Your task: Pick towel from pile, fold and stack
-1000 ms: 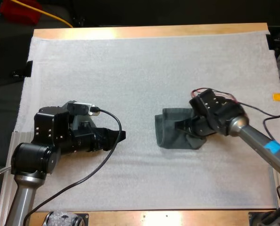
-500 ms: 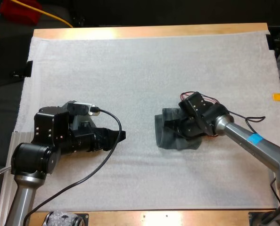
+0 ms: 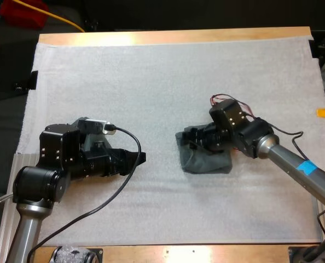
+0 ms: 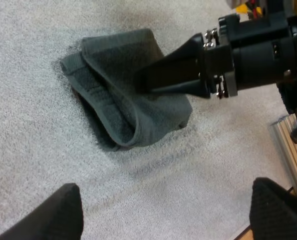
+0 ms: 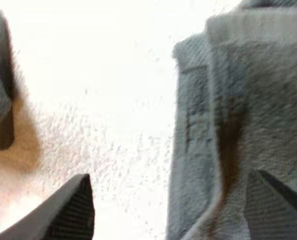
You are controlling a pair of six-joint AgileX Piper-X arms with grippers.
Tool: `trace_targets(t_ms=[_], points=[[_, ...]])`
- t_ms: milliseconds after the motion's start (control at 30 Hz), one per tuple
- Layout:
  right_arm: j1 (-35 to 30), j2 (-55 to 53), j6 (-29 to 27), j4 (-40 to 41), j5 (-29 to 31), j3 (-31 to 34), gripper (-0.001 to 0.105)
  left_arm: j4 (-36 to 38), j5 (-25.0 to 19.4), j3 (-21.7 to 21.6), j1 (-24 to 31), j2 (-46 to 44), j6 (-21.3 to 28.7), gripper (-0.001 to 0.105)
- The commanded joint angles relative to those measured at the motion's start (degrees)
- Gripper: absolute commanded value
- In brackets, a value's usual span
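Grey-green terry, the towel [image 3: 205, 160] lies as a loosely doubled bundle on the white mat [image 3: 151, 82], right of the mat's middle and toward its near side in the high view. It runs a little longer across the table than from near to far, and in the left wrist view the towel [image 4: 113, 90] shows a rolled, looped fold at the end that faces the left arm. Directly over its far part is the right gripper [image 3: 195, 141], which reaches in from the right with its fingers pointing leftward along that longer run. From the left wrist view the right gripper [image 4: 144, 82] has its tips over the cloth near the middle of the bundle, though whether they touch it is hard to tell. Its own wrist view shows the right gripper [image 5: 168, 177] with fingers spread wide: one hangs over the towel [image 5: 248, 100], the other over bare mat, and a hemmed edge of the cloth runs between them. So the towel sits below and to one side of the span, not centred in it. Judged from this, the next move hinges on bringing an edge between the fingers before they close. The left gripper [image 3: 142, 157] sits well apart to the left, aimed at the bundle. Seen from its own camera, the left gripper [image 4: 166, 185] is also spread and holds nothing, which leaves the right arm far the nearer.
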Motion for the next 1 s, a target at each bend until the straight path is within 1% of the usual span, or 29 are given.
trace_targets(t_ms=[0,200,433,600,700,833,900,967], points=[[0.79,-0.3,0.1,-0.35,-1.03,-0.41,0.063,-0.32,0.27,-0.38,0.02,-0.3,-0.33,0.067],[2.85,2.56,2.82,-0.66,-0.46,-0.41,0.063,-0.32,0.27,-0.38,0.02,-0.3,-0.33,0.067],[5.27,4.14,3.77,-3.68,-1.09,-0.41,0.063,-0.32,0.27,-0.38,0.02,-0.3,-0.33,0.067],[5.32,5.54,4.19,-3.74,-1.24,-0.41,0.063,-0.32,0.27,-0.38,0.02,-0.3,-0.33,0.067],[5.32,5.43,3.39,-3.74,-1.03,-0.41,0.063,-0.32,0.27,-0.38,0.02,-0.3,-0.33,0.067],[5.32,2.98,3.11,-2.74,2.14,-0.41,0.063,-0.32,0.27,-0.38,0.02,-0.3,-0.33,0.067],[5.32,-0.08,2.03,0.19,5.81,-0.41,0.063,-0.32,0.27,-0.38,0.02,-0.3,-0.33,0.067],[5.32,-1.75,0.86,2.31,7.76,-0.41,0.063,-0.32,0.27,-0.38,0.02,-0.3,-0.33,0.067]])
